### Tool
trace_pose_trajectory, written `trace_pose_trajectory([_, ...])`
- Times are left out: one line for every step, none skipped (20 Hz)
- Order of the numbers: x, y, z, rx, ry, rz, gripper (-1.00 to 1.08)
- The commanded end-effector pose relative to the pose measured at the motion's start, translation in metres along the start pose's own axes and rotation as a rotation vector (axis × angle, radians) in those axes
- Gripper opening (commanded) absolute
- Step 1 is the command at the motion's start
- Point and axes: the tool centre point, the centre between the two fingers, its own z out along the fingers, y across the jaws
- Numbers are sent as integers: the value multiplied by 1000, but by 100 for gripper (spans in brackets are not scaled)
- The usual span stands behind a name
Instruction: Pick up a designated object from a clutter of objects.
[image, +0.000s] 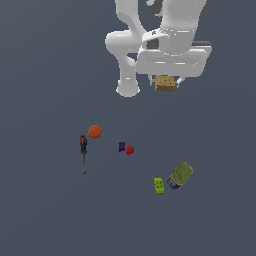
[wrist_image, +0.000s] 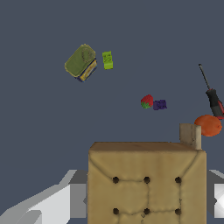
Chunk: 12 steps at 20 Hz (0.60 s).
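The tan dotted block (image: 165, 83) hangs under the arm's white hand, held between the fingers of my gripper (image: 165, 81), high above the floor at the exterior view's upper right. In the wrist view the block (wrist_image: 146, 183) fills the near field, its dark dots facing the camera, with the grey fingers (wrist_image: 74, 199) at both its sides. The clutter lies below: orange ball (image: 95, 132), red-and-black screwdriver (image: 83, 150), purple piece (image: 121, 146), red piece (image: 130, 149), green block (image: 159, 185) and olive-green can (image: 180, 175).
The floor is a plain dark grey-blue surface (image: 45, 210). The arm's white links (image: 127, 55) stand at the exterior view's top. In the wrist view the can (wrist_image: 81, 62), green block (wrist_image: 107, 60) and ball (wrist_image: 208, 125) show far below.
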Motion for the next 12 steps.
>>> trace_pose_trajectory([-3, -12, -15, 1, -1, 1, -100])
trace_pose_trajectory([-4, -15, -20, 1, -1, 1, -100])
trace_pose_trajectory([-5, -19, -24, 1, -1, 1, -100])
trace_pose_trajectory([-6, -22, -28, 2, -1, 1, -100])
trace_pose_trajectory([-6, -24, -31, 2, -1, 1, -100])
trace_pose_trajectory([-7, -27, -34, 2, -1, 1, -100])
trace_pose_trajectory([-7, -28, -36, 2, -1, 1, -100])
trace_pose_trajectory([-7, -30, -38, 2, -1, 1, -100])
trace_pose_trajectory([-7, -31, -39, 2, -1, 1, -100])
trace_pose_trajectory([-7, -32, -40, 2, -1, 1, -100])
trace_pose_trajectory([-7, -32, -40, 3, -1, 1, -100])
trace_pose_trajectory([-7, -32, -40, 3, -1, 1, -100])
